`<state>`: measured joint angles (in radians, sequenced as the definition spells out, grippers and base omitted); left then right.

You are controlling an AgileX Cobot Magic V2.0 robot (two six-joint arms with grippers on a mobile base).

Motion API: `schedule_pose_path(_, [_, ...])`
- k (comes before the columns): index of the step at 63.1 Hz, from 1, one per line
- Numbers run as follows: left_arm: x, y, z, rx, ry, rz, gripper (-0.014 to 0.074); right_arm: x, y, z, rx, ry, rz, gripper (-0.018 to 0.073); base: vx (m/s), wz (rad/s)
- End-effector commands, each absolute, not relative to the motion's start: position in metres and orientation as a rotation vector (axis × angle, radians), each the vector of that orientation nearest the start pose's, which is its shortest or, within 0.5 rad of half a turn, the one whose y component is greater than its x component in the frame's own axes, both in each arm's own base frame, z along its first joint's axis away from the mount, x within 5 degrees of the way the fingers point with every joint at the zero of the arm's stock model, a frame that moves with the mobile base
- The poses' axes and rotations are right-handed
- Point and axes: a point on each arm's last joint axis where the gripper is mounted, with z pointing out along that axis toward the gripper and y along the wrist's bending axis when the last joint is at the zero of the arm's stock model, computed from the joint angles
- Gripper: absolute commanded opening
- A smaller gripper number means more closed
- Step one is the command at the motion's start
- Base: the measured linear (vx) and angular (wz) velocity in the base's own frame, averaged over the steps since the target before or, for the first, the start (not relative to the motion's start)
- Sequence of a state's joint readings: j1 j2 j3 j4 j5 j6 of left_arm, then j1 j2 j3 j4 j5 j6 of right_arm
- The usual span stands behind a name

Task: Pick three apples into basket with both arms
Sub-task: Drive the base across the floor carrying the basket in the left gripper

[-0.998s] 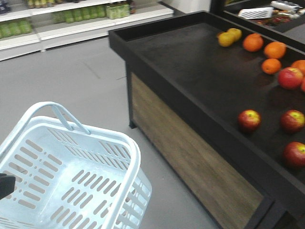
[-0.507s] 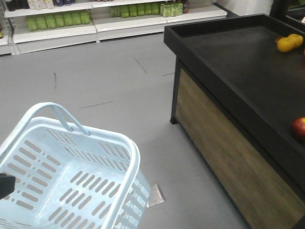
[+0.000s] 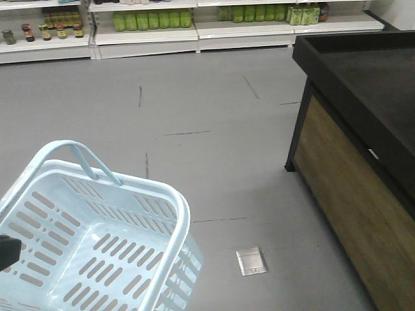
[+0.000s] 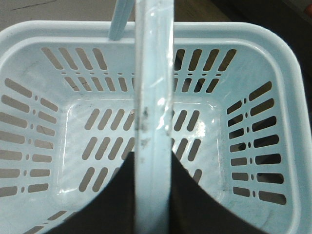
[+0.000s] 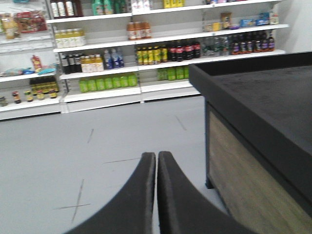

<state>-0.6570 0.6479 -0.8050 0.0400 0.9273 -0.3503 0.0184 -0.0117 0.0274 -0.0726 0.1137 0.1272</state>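
Pale blue basket (image 3: 170, 197) hangs empty from my left pincer (image 4: 152, 163), clamped on its handle (image 4: 154, 87); my right pincer (image 5: 157, 163) is pressed together, holding nothing. No apples in sight, so next I need the counter (image 3: 363, 71) within reach

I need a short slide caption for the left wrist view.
Left claw shut on the handle of the pale blue basket, no fruit visible inside.

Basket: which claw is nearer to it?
Left. The left claw grips the handle of the basket from above; the right claw is shut and empty, facing floor and shelves, with no basket in its view.
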Motion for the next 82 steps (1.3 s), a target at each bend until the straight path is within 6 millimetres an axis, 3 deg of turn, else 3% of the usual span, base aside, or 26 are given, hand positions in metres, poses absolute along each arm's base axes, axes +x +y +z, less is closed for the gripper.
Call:
schedule_pose_path(1, [0.0885, -0.0662, 0.3654, 0.347, 2.147, -0.551, -0.0006, 0.0562, 0.0003, 0.1975, 0.023, 1.535, 0.037, -0.0004, -0.05, 0.36])
schedule_pose_path(82, [0.0885, -0.0662, 0.3654, 0.347, 2.147, -0.551, -0.0006, 0.0562, 0.0003, 0.1975, 0.023, 1.535, 0.037, -0.0004, 0.06, 0.35])
